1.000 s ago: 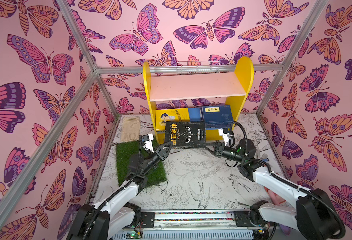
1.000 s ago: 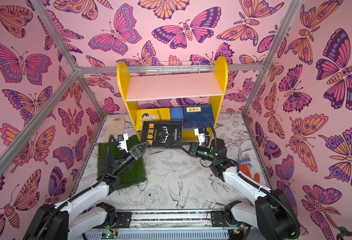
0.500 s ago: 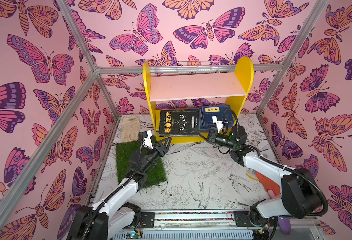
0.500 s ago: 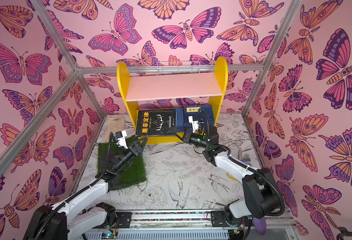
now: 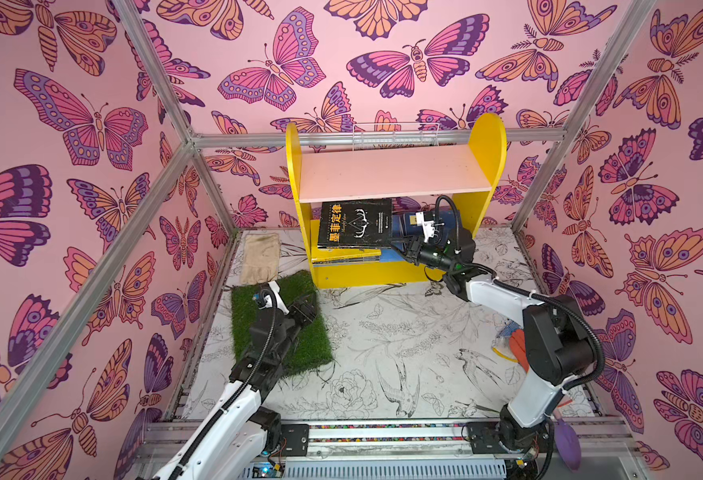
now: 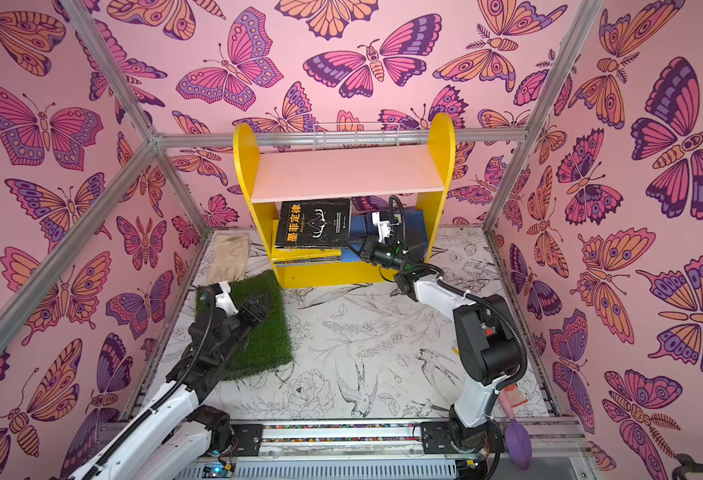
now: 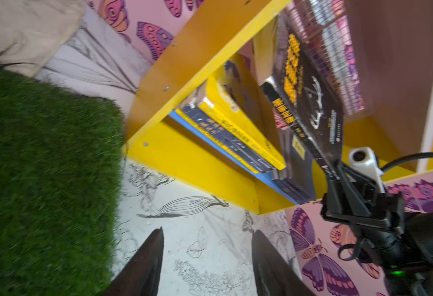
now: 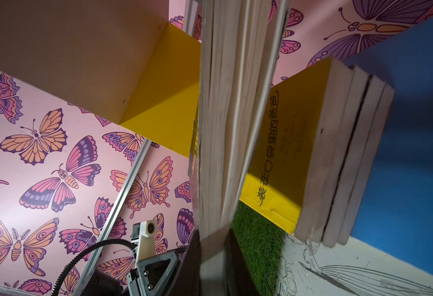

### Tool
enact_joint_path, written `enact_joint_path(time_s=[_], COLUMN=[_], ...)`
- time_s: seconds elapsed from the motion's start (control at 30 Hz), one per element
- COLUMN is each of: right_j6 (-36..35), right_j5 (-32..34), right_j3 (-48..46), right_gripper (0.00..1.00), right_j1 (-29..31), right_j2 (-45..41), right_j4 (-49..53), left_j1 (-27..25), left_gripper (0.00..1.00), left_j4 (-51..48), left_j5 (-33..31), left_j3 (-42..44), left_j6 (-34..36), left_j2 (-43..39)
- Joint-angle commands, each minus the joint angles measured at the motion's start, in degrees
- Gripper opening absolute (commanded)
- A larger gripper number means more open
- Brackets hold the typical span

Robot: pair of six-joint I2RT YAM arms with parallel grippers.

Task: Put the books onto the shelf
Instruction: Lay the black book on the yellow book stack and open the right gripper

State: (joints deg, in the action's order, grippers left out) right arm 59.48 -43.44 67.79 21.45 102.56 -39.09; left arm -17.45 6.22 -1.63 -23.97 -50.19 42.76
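The shelf (image 5: 395, 172) (image 6: 345, 174) stands at the back, with yellow sides and a pink upper board. My right gripper (image 5: 401, 249) (image 6: 356, 249) (image 8: 211, 246) is shut on the edge of a black book with orange characters (image 5: 356, 224) (image 6: 314, 224) (image 7: 310, 102) (image 8: 230, 128). It holds that book tilted inside the lower tier, above a flat stack of yellow and navy books (image 5: 345, 254) (image 7: 235, 138) (image 8: 338, 153). Navy books (image 5: 408, 220) lie further right in the tier. My left gripper (image 5: 308, 309) (image 6: 258, 305) (image 7: 207, 230) is open and empty over the turf.
A green turf square (image 5: 312, 345) lies under the left arm, and a beige glove (image 5: 260, 257) lies behind it by the wall. A white wire basket (image 5: 395, 135) sits behind the shelf top. Orange and purple items (image 5: 516, 345) lie by the right arm's base.
The right gripper carried the black book from in front of the shelf up into the lower tier. The left gripper left the book's corner, opened wider and drew back over the turf.
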Motion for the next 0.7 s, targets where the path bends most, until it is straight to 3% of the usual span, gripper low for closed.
enact_joint_path(time_s=[0.0, 0.3, 0.67], right_j6=[-2.0, -3.8, -6.3], right_j5=[-2.9, -6.6, -4.6], right_j3=[5.9, 11.9, 16.3], right_gripper=[0.00, 0.00, 0.00], right_j1=[0.0, 0.0, 0.9], right_j2=[1.2, 6.4, 10.3], right_j4=[-1.9, 5.7, 10.6], left_j1=[0.5, 0.7, 0.8], left_gripper=[0.57, 0.57, 0.56], left_j4=[-10.4, -10.2, -9.4], left_j5=[-4.2, -2.1, 0.2], left_j3=[0.9, -0.4, -1.1], left_j6=[-0.2, 0.8, 1.0], left_j2=[-0.5, 2.9, 4.6])
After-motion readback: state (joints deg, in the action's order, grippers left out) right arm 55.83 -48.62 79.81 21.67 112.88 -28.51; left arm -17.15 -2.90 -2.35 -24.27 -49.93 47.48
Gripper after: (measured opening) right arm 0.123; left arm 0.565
